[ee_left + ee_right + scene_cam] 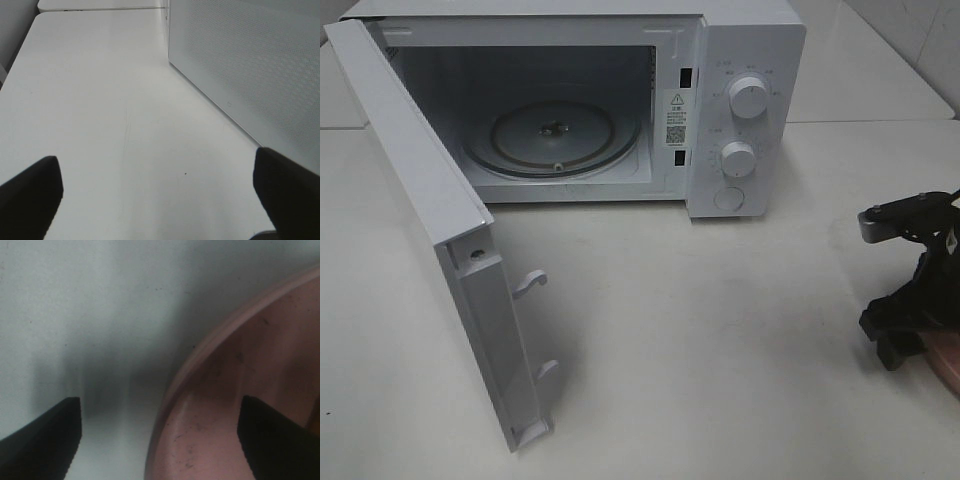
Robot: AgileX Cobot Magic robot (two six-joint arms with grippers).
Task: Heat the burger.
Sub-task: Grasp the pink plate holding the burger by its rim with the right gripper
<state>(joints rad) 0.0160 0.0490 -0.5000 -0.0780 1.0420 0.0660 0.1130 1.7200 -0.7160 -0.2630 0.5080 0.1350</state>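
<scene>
Microwave (740, 100) at far edge of tabletop (720, 350), door (420, 200) standing wide, turntable (552, 130) bare | pink plate (240, 405) at right edge | right gripper (160, 435) jaws wide, astride plate rim, gripping nothing; advise seating deep, lifting level | left gripper (160, 195) wide, empty | burger not in view, presumably on plate.

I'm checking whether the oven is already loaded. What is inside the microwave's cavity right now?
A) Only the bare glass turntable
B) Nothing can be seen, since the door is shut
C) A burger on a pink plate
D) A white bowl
A: the door of the microwave stands wide open, and the cavity shows just the glass turntable with nothing on it.
</scene>
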